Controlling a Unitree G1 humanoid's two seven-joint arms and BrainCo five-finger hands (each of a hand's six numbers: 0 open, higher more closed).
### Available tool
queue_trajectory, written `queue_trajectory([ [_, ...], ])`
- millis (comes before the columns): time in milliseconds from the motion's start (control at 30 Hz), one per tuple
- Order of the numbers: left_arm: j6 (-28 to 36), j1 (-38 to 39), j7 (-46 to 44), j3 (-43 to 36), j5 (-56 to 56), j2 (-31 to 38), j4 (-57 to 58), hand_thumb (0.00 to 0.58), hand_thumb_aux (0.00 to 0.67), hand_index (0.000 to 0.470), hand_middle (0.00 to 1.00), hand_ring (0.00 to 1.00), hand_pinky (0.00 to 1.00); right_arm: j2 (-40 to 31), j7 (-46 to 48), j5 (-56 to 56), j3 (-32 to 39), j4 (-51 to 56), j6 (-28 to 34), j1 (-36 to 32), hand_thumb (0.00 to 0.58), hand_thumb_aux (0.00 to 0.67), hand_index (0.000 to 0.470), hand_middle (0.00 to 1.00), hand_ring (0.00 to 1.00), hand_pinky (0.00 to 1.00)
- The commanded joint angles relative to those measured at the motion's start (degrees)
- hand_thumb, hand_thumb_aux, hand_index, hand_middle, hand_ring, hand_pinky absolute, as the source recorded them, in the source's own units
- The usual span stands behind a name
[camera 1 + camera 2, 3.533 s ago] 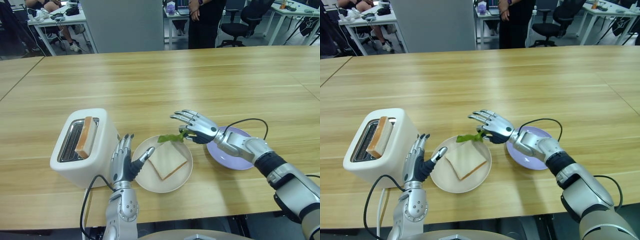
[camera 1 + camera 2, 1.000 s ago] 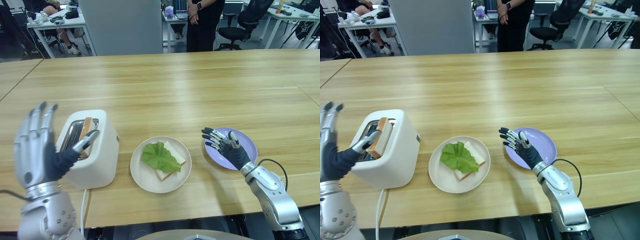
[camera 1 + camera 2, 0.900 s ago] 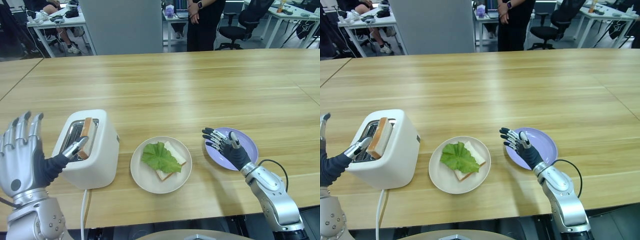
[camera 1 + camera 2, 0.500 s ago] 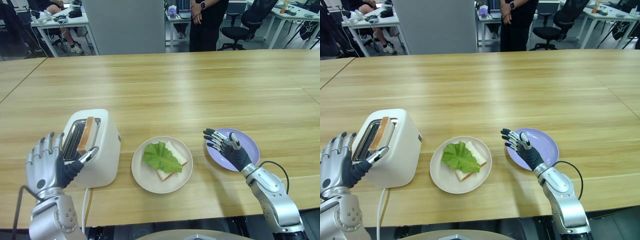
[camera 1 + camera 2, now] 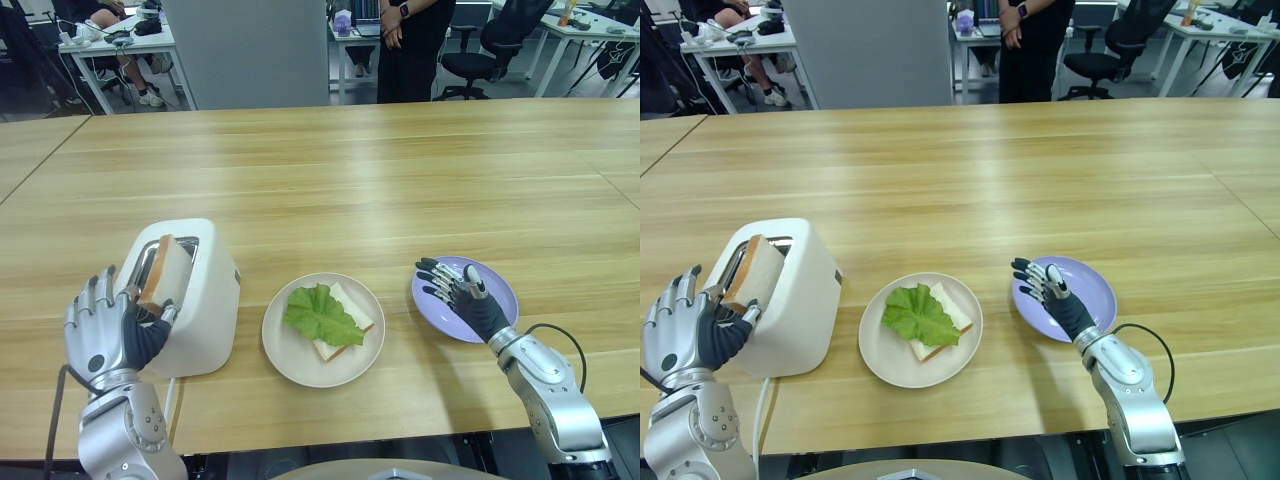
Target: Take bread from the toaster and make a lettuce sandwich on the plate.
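A white toaster (image 5: 200, 290) stands at the left of the wooden table with a bread slice (image 5: 160, 274) leaning out of its slot. My left hand (image 5: 105, 335) is at the toaster's near-left corner, fingers and thumb still open at the slice. To the right, the cream plate (image 5: 292, 365) holds another bread slice (image 5: 347, 304) with a green lettuce leaf (image 5: 318, 313) on top. My right hand (image 5: 463, 298) hovers palm sideways, fingers spread, over the near-left part of an empty purple plate (image 5: 495, 285).
The toaster's white cord (image 5: 168, 405) runs off the table's near edge. Desks, office chairs and a standing person are beyond the far edge, beside a grey pillar (image 5: 245, 50). Bare wood stretches across the middle and far table.
My right hand left the lettuce on the bread and drew back over the purple plate. My left hand rose, then came down at the toaster and began to close on the slice, which now leans.
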Motion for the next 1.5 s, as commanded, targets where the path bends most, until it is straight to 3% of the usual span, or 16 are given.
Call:
queue_trajectory([
  [33,0.91,-1.78,0.93,0.34,0.10,-0.07,0.23,0.580,0.670,0.460,0.00,0.00,0.00,0.41,-0.31,-0.88,-0.25,1.87,-0.60,-0.09,0.000,0.000,0.000,0.00,0.00,0.00],
  [300,1.20,-12.76,6.76,1.74,-6.29,-1.22,-1.95,0.580,0.670,0.460,0.00,0.00,0.00,1.03,-0.83,-1.87,0.04,3.75,-1.90,-0.15,0.000,0.000,0.000,0.00,0.00,0.00],
  [333,1.13,-14.60,8.07,2.37,-7.14,-0.94,-2.00,0.580,0.670,0.460,0.04,0.04,0.04,1.17,-0.89,-2.03,0.13,4.00,-2.03,-0.18,0.000,0.000,0.000,0.00,0.00,0.00],
  [367,0.96,-16.33,9.27,3.12,-8.78,-0.84,-1.86,0.580,0.670,0.460,0.25,0.25,0.25,1.31,-0.93,-2.19,0.20,4.23,-2.15,-0.23,0.000,0.000,0.000,0.00,0.00,0.00],
  [400,0.87,-18.31,10.90,4.14,-11.15,-1.16,-1.62,0.580,0.670,0.460,0.36,0.36,0.36,1.49,-0.95,-2.36,0.22,4.51,-2.27,-0.31,0.000,0.000,0.000,0.00,0.00,0.00],
  [433,0.42,-19.75,12.02,4.71,-12.68,-0.91,-1.16,0.580,0.670,0.460,0.80,0.80,0.80,1.65,-0.97,-2.48,0.22,4.80,-2.35,-0.43,0.000,0.000,0.000,0.00,0.00,0.00],
  [467,-0.09,-21.19,13.65,5.46,-15.08,-1.32,-0.74,0.580,0.670,0.460,1.00,1.00,1.00,1.80,-0.99,-2.58,0.22,5.12,-2.47,-0.60,0.000,0.000,0.000,0.00,0.00,0.00],
  [667,-4.53,-25.76,19.12,6.69,-29.95,-4.80,-1.07,0.580,0.670,0.460,1.00,1.00,1.00,2.20,-0.74,-2.91,0.32,6.09,-2.65,-1.70,0.000,0.000,0.000,0.00,0.00,0.00],
  [833,-5.51,-27.48,16.37,2.46,-47.58,-13.13,-1.42,0.580,0.670,0.460,1.00,1.00,1.00,2.31,-0.86,-2.71,-0.13,6.06,-2.65,-2.29,0.000,0.000,0.000,0.00,0.00,0.00],
  [1033,-1.15,-21.66,13.24,-6.30,-63.10,-18.69,3.69,0.580,0.670,0.460,1.00,1.00,1.00,2.30,-2.77,-4.71,-1.00,3.20,-6.41,-3.30,0.000,0.000,0.000,0.00,0.00,0.00],
  [1167,-0.37,-16.80,13.73,-12.70,-71.29,-19.95,8.35,0.580,0.670,0.460,1.00,1.00,1.00,0.54,-6.58,-12.37,-1.35,1.16,-13.50,-4.01,0.000,0.000,0.000,0.00,0.00,0.00],
  [1500,-1.07,-10.06,19.59,-25.25,-76.74,-17.50,17.41,0.580,0.670,0.460,1.00,1.00,1.00,-5.79,-12.88,-32.55,2.45,4.03,-21.61,-7.52,0.000,0.000,0.000,0.00,0.00,0.00],
])
